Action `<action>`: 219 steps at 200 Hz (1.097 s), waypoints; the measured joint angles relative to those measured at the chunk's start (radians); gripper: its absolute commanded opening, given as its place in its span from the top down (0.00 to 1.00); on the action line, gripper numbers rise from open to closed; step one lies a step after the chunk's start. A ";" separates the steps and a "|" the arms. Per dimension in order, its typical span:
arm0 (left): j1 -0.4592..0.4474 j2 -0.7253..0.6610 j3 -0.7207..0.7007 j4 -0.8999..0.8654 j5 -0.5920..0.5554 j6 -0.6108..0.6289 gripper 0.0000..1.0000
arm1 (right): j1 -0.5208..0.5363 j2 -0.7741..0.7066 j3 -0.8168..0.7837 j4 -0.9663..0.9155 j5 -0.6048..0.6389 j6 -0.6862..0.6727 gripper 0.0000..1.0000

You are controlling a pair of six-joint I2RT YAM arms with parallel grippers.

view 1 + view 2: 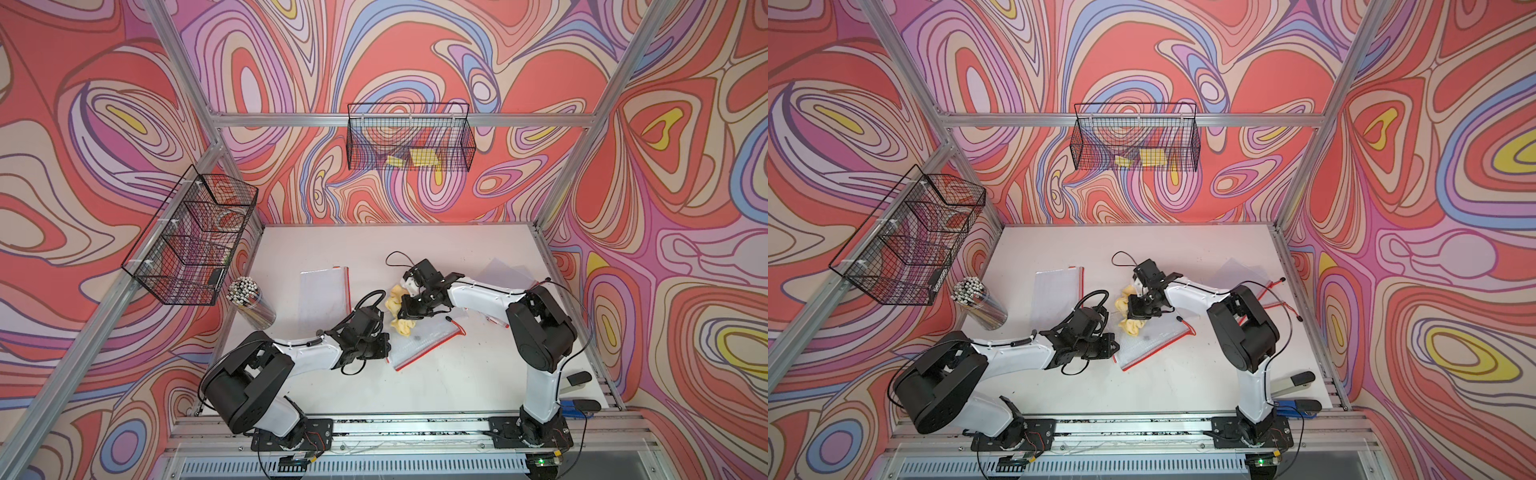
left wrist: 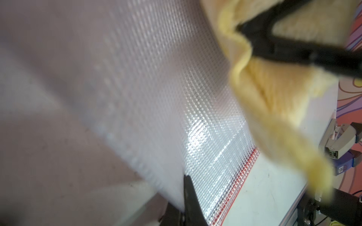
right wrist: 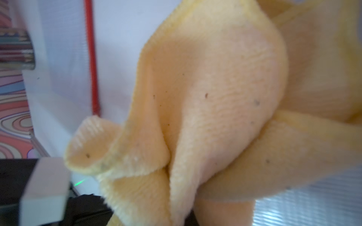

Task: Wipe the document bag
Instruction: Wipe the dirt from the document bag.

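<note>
A clear mesh document bag point(image 1: 428, 343) point(image 1: 1154, 338) point(image 2: 176, 117) with a red zip edge is lying flat and slantwise near the middle of a white table point(image 1: 457, 382) point(image 1: 1183, 382), in both top views, with its red edge facing the front. A bunched yellow cloth point(image 1: 405, 326) point(image 1: 1131, 327) point(image 2: 274, 97) point(image 3: 215, 97) is hanging over the bag's far left corner; whether it is pressing on the mesh cannot be told. The right gripper point(image 1: 405, 309) point(image 1: 1136, 307) is reaching in from the right and is clamping the cloth tightly, with folds spilling out on both sides of its narrow jaws. The left gripper point(image 1: 388, 347) point(image 1: 1115, 347) is coming from the left with its jaws closed on the bag's left edge; in the left wrist view, one black finger point(image 2: 189, 197) is sitting on top of the mesh at that edge. Further left, a second document bag point(image 1: 324, 295) point(image 1: 1057, 297) is lying on the table, and beside it a clear cup of pens point(image 1: 249, 301) point(image 1: 978, 301) is standing. Two staplers point(image 1: 579, 379) point(image 1: 1300, 380) are resting at the front right corner. Two black wire baskets point(image 1: 191, 237) point(image 1: 409, 137) are hanging on the swirl-patterned walls.
</note>
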State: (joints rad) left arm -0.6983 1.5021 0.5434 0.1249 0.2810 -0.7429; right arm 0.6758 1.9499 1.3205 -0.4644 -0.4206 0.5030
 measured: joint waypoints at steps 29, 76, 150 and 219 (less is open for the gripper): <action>0.002 0.001 0.001 -0.002 0.002 0.000 1.00 | 0.060 0.065 0.011 0.077 -0.072 0.042 1.00; 0.005 0.001 0.001 -0.002 0.006 0.001 1.00 | 0.015 0.134 0.029 0.088 -0.105 0.053 1.00; 0.007 0.001 0.001 0.003 -0.012 0.010 1.00 | -0.322 0.026 -0.081 0.019 -0.032 -0.031 1.00; 0.012 0.002 0.001 0.002 -0.013 0.009 1.00 | -0.200 -0.025 -0.097 -0.029 0.058 -0.013 1.00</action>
State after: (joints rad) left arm -0.6861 1.5036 0.5442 0.1272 0.2684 -0.7341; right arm 0.4755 1.9247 1.2240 -0.4934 -0.3626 0.4904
